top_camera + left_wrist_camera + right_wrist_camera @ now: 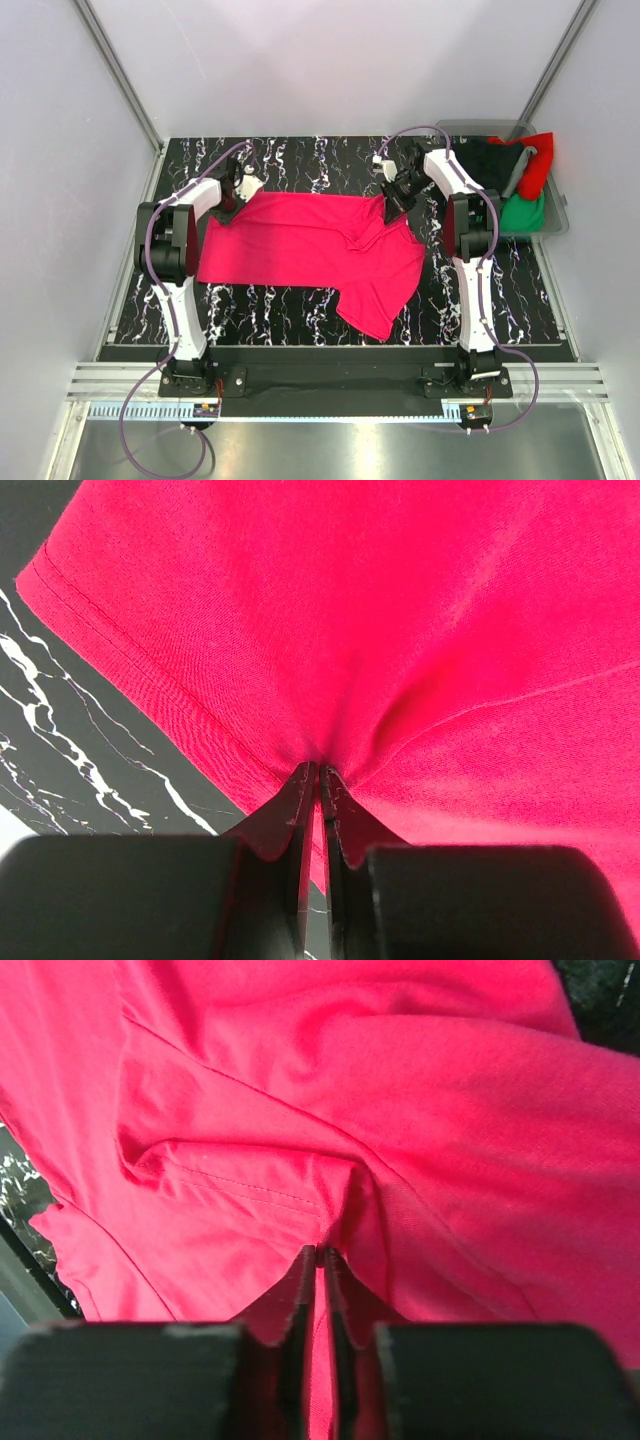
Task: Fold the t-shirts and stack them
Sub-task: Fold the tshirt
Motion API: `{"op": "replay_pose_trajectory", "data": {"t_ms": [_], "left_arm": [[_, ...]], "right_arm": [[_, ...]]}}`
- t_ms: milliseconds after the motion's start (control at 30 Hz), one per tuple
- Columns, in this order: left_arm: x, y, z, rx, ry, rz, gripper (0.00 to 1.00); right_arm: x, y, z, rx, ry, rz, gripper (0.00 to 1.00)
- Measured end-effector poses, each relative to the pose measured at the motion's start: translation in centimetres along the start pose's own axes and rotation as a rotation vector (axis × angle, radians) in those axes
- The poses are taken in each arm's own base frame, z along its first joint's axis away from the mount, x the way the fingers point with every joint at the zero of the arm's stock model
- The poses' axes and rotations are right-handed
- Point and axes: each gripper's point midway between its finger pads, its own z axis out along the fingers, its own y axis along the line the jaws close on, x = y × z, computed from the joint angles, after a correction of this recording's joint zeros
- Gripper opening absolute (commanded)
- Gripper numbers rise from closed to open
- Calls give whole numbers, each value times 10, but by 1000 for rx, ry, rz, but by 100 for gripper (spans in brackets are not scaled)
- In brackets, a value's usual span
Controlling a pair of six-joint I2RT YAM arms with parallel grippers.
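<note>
Marbled table (pixel 300 160): pink t-shirt (pixel 300 245) edge pinched in left fingers (pixel 298 820), right fingers (pixel 298 1300).

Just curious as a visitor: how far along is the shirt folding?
The pink t-shirt is partly folded; nothing is stacked yet. The left gripper and right gripper each pinch the pink t-shirt, lying mostly flat on the table. Other shirts wait heaped in the grey bin.

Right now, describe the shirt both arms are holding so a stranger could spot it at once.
Start at the black, white-veined table. Spread across its middle lies the crimson-pink t-shirt, its folded-over side pinched by the left gripper and right gripper. Unlike the black, red and green clothes bunched in the grey bin, it lies flat, partly folded.
</note>
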Motion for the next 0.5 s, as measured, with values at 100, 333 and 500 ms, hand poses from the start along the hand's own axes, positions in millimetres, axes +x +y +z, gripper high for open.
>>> {"op": "replay_pose_trajectory", "data": {"t_ms": [100,333,500], "left_arm": [[0,0,0,0,0,-3,11],[0,0,0,0,0,-3,10],[0,0,0,0,0,-3,10]], "right_arm": [[0,2,0,-8,-3,3,2],[9,13,-5,-17,11,30,0],[15,43,-31,-19,-7,44,0]]}}
